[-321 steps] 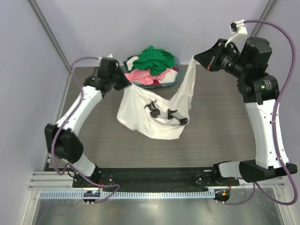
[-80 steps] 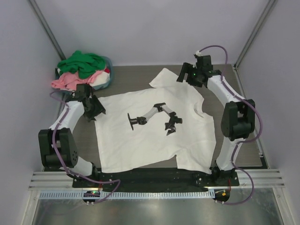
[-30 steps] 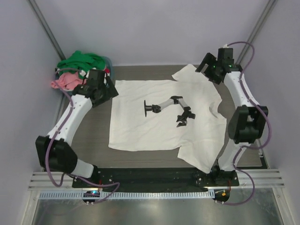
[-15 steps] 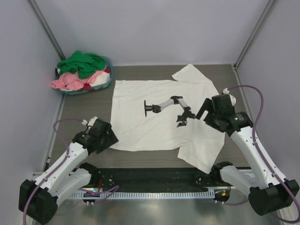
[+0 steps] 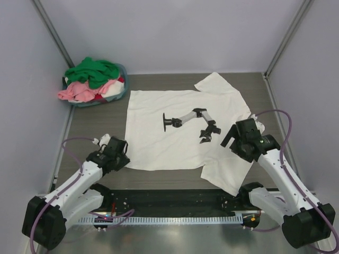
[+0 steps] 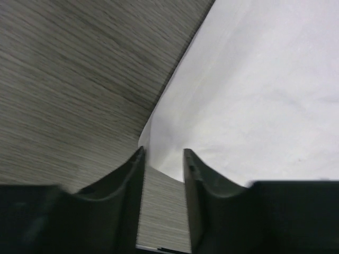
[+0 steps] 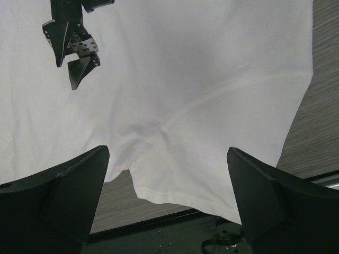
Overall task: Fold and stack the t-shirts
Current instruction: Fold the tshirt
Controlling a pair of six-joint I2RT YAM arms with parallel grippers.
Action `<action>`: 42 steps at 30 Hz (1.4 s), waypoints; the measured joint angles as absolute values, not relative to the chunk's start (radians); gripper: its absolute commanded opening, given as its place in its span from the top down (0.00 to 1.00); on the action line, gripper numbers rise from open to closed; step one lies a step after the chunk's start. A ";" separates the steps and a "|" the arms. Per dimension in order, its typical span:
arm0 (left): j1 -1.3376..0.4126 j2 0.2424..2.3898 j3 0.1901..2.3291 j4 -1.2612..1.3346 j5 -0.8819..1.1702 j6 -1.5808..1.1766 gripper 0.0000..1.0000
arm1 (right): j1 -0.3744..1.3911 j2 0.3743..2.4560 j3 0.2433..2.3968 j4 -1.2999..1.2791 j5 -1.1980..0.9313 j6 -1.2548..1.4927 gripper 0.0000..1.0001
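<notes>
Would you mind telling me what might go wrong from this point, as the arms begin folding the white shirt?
1. The left gripper straddles only the very tip of the white t-shirt at its near-left corner. If it shuts there, it may pinch too little cloth and slip off.
2. The right gripper hangs wide open over the flat of the near sleeve, so a grab there could bunch the cloth.
3. That sleeve overhangs the black base plate, where it could snag.

matt cloth t-shirt (image 5: 153,143) on wood-grain table (image 5: 95,127).
</notes>
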State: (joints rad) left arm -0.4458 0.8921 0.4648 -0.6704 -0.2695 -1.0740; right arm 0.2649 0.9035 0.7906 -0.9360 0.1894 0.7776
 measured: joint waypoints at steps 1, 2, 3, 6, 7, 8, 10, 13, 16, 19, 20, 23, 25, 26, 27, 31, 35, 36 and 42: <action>-0.446 0.896 0.462 -0.655 -0.272 -1.077 0.74 | 0.265 0.915 0.783 -0.925 0.188 0.778 0.00; -0.446 0.901 0.459 -0.641 -0.273 -1.075 0.82 | 0.265 0.928 0.776 -0.912 0.189 0.777 0.00; -0.446 0.907 0.458 -0.631 -0.271 -1.073 0.84 | 0.265 0.942 0.772 -0.902 0.189 0.777 0.00; -0.446 0.941 0.456 -0.592 -0.266 -1.075 1.00 | 0.265 1.002 0.769 -0.861 0.191 0.772 0.00; -0.446 0.950 0.456 -0.583 -0.265 -1.070 1.00 | 0.265 1.028 0.769 -0.844 0.193 0.769 0.00; -0.446 0.953 0.456 -0.578 -0.263 -1.068 1.00 | 0.265 1.056 0.769 -0.825 0.193 0.765 0.00; -0.446 0.946 0.456 -0.577 -0.263 -1.067 1.00 | 0.265 1.104 0.772 -0.795 0.193 0.760 0.00; -0.446 0.908 0.457 -0.591 -0.275 -1.065 1.00 | 0.257 1.201 0.795 -0.737 0.189 0.744 0.00; -0.445 0.860 0.472 -0.620 -0.297 -1.053 1.00 | 0.245 1.325 0.849 -0.675 0.170 0.719 0.00; -0.433 0.852 0.502 -0.636 -0.302 -1.030 1.00 | 0.230 1.489 0.958 -0.624 0.155 0.681 0.00; -0.427 0.858 0.513 -0.640 -0.304 -1.020 1.00 | 0.224 1.549 1.005 -0.607 0.150 0.669 0.00; -0.416 0.868 0.524 -0.646 -0.305 -1.005 1.00 | 0.208 1.720 1.143 -0.556 0.134 0.635 0.00; -0.403 0.868 0.524 -0.652 -0.304 -0.989 1.00 | 0.201 1.805 1.223 -0.543 0.127 0.622 0.00; -0.394 0.869 0.524 -0.652 -0.303 -0.985 1.00 | 0.199 1.852 1.265 -0.536 0.123 0.616 0.00; -0.385 0.869 0.524 -0.653 -0.303 -0.979 1.00 | 0.198 1.897 1.308 -0.533 0.121 0.609 0.00; -0.316 0.900 0.530 -0.650 -0.283 -0.938 1.00 | 0.193 2.027 1.461 -0.541 0.118 0.583 0.00; -0.224 0.960 0.562 -0.643 -0.233 -0.894 1.00 | 0.186 2.151 1.648 -0.560 0.101 0.547 0.01; -0.209 0.974 0.573 -0.641 -0.221 -0.884 1.00 | 0.183 2.183 1.697 -0.562 0.089 0.540 0.01; -0.176 1.058 0.665 -0.620 -0.163 -0.850 1.00 | 0.166 2.330 1.974 -0.579 -0.016 0.493 0.01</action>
